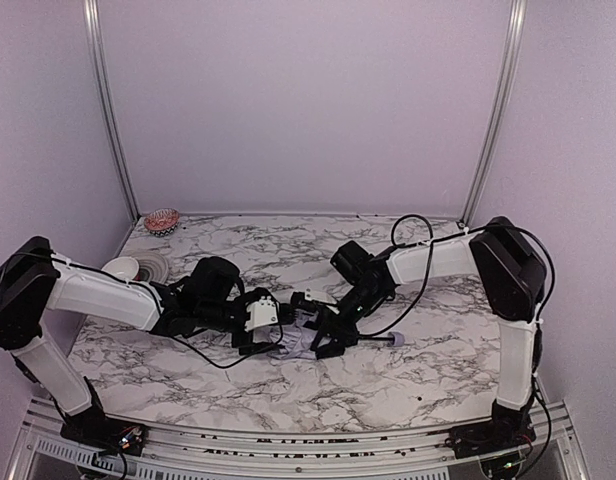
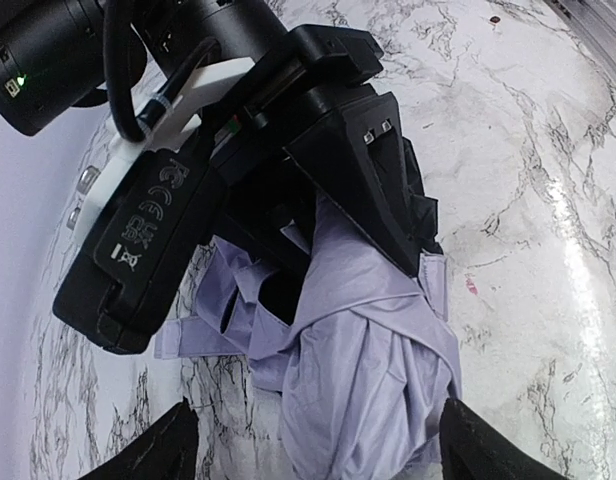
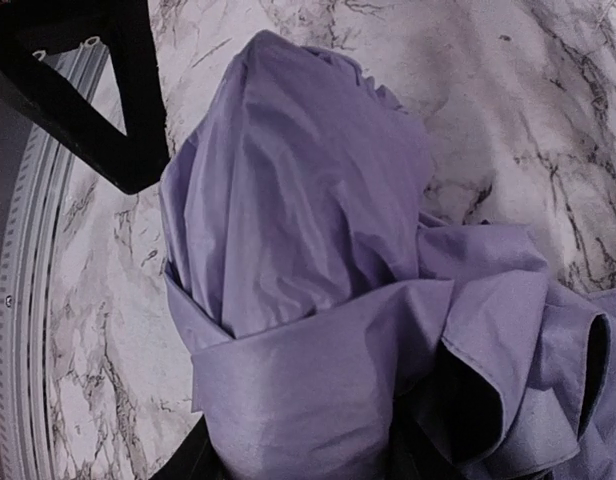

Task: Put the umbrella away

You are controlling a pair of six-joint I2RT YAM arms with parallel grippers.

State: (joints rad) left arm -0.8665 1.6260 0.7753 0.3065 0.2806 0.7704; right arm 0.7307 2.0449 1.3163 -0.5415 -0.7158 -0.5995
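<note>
The umbrella [image 1: 300, 340] lies folded on the marble table as a pale lavender bundle with black lining showing. Its thin black shaft [image 1: 373, 341] runs right to the small lavender handle [image 1: 395, 341]. My right gripper [image 1: 325, 338] is shut on the umbrella's fabric; in the right wrist view the bundle [image 3: 298, 250], wrapped by its strap [image 3: 318, 370], fills the space between the jaws [image 3: 298, 462]. My left gripper [image 1: 264, 336] is open, and its two black fingertips [image 2: 173, 450] stand wide on either side of the fabric's end [image 2: 368, 370] without touching it. The right gripper's fingers grip the fabric between them.
A small red patterned bowl [image 1: 162, 220] sits at the back left corner. A white round dish [image 1: 128, 268] lies behind the left arm. A black cable [image 1: 408, 300] loops over the table by the right arm. Walls close in the back and sides.
</note>
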